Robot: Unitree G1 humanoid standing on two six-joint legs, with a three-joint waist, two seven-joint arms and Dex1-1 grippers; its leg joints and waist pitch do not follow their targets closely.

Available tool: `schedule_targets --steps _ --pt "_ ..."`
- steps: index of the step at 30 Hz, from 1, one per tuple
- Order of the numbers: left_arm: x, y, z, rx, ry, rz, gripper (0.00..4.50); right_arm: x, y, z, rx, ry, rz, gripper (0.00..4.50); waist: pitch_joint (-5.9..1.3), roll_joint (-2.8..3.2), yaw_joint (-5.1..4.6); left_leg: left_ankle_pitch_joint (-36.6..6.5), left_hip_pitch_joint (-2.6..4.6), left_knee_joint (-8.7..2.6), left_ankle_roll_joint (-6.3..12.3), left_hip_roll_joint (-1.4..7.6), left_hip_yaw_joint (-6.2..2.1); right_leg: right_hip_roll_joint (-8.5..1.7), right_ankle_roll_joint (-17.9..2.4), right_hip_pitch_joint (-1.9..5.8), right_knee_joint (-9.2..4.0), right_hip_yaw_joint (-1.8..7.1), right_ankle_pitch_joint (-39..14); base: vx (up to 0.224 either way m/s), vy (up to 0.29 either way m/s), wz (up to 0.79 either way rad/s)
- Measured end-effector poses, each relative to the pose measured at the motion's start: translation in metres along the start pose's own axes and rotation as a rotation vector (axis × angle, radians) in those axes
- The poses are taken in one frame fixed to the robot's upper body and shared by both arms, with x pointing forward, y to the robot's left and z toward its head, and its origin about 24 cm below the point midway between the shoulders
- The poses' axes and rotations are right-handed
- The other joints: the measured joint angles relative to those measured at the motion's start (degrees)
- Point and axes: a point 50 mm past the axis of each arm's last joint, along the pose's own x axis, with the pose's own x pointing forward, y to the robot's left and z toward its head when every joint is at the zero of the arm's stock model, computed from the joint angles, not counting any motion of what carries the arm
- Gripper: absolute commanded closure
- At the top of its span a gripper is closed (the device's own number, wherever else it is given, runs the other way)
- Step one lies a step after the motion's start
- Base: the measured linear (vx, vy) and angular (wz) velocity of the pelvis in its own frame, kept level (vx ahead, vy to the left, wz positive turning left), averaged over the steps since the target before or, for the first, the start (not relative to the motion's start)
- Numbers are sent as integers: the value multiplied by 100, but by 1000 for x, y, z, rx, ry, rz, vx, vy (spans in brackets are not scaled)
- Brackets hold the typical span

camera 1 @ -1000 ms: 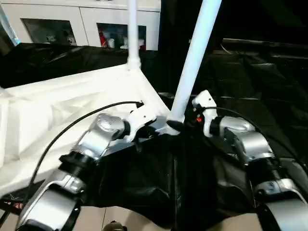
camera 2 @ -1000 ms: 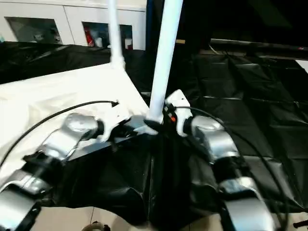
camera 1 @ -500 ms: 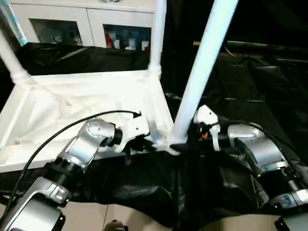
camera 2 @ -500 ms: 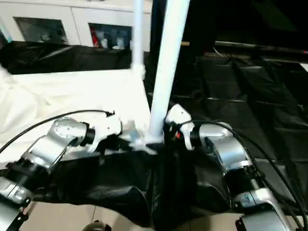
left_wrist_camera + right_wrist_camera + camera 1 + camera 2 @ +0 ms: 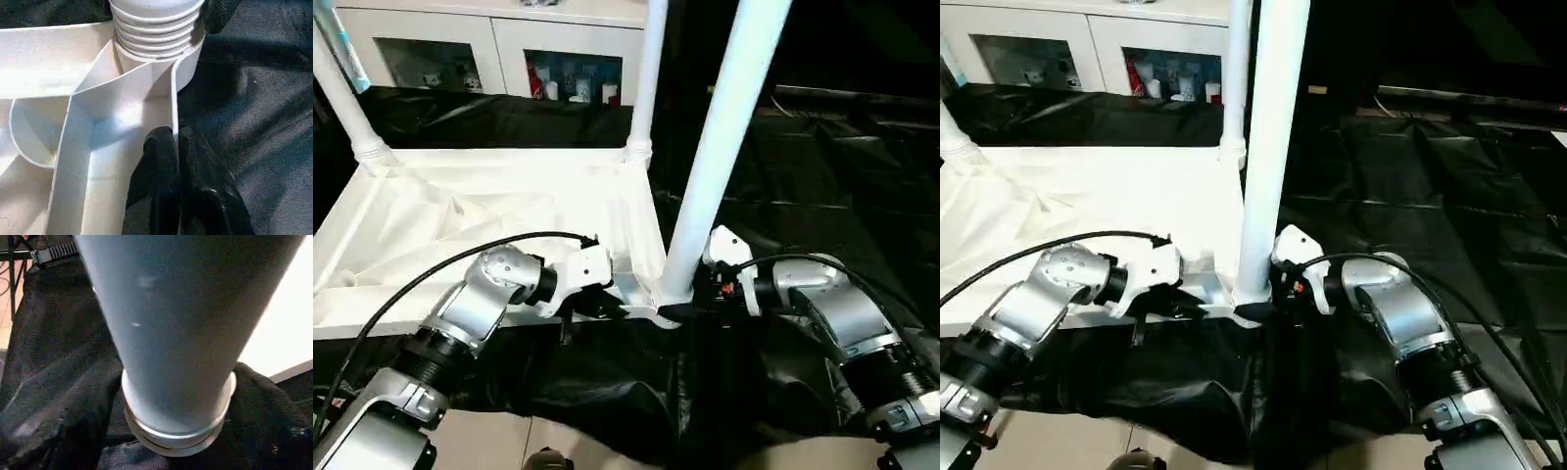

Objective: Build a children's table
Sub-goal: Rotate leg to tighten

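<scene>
The children's table lies upside down on black cloth, its ribbed white top (image 5: 489, 206) facing up. Three white legs stand in its corners: the near leg (image 5: 720, 147), a far right one (image 5: 646, 78) and a far left one (image 5: 342, 98). My left gripper (image 5: 175, 137) is shut on the top's thin rim wall (image 5: 173, 93), just beside the near leg's threaded collar (image 5: 151, 29). My right gripper (image 5: 705, 289) sits against the base of the near leg from the right. That leg's base (image 5: 176, 396) looms close in the right wrist view.
Black cloth (image 5: 822, 176) covers the work surface and hangs in folds over the near edge, with pale floor (image 5: 509, 441) below. A white cabinet with glass doors (image 5: 489, 39) stands at the back. A black cable (image 5: 440, 264) arcs over my left forearm.
The table top has turned on the cloth to lie straight across the view, and the near leg stands more upright. My left gripper has kept its hold on the rim. The camera has also shifted.
</scene>
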Motion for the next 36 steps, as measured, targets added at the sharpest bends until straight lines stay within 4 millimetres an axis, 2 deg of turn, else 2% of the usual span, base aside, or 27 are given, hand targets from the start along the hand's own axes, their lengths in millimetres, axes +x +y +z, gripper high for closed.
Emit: schedule_targets --steps 4,12,15,17,23,29,32,34,36 --pt "0 0 0 0 0 -2 450 0 0 0 0 0 0 165 -2 -3 1 0 0 2 0 0 0 0 0 1 2 0 1 0 0 0" --pt "0 0 -1 -4 2 -2 450 1 2 -3 20 -16 -6 173 -3 -3 -2 0 13 3 0 0 0 0 -1 11 2 0 2 0 0 0" --pt "3 1 -2 -30 -5 18 450 6 1 -6 56 -48 -45 173 -4 -4 -23 0 48 2 0 0 0 0 0 40 2 0 2 0 0 0" --pt "9 8 -3 -96 -23 94 450 14 -4 -11 134 -98 -147 173 -6 -7 -45 0 79 12 -1 0 -1 0 3 68 3 -1 6 0 0 0" --pt "25 24 4 -208 -22 239 450 31 -23 -11 272 -164 -412 174 -6 -8 -185 1 77 44 1 -1 -5 -3 4 75 -20 -7 6 0 0 0" --pt "41 40 15 -286 0 401 450 55 -40 1 392 -191 -675 175 -8 -10 -216 0 76 57 1 -1 -9 -3 5 73 -20 -9 7 0 0 0" --pt "45 42 17 -292 -1 440 450 62 -43 5 410 -194 -739 175 -11 -14 -224 -3 75 55 4 -2 -9 -4 6 75 -20 -6 7 0 0 0" --pt "45 42 18 -291 -3 446 450 63 -44 6 416 -205 -743 119 -12 -16 -221 -7 73 48 7 -4 -9 -3 6 74 -16 -2 8 0 0 0" --pt "45 43 18 -290 -7 446 450 63 -44 6 434 -220 -742 102 -15 -21 -208 -8 74 32 5 -5 -9 -3 4 70 -11 -2 13 0 0 0"
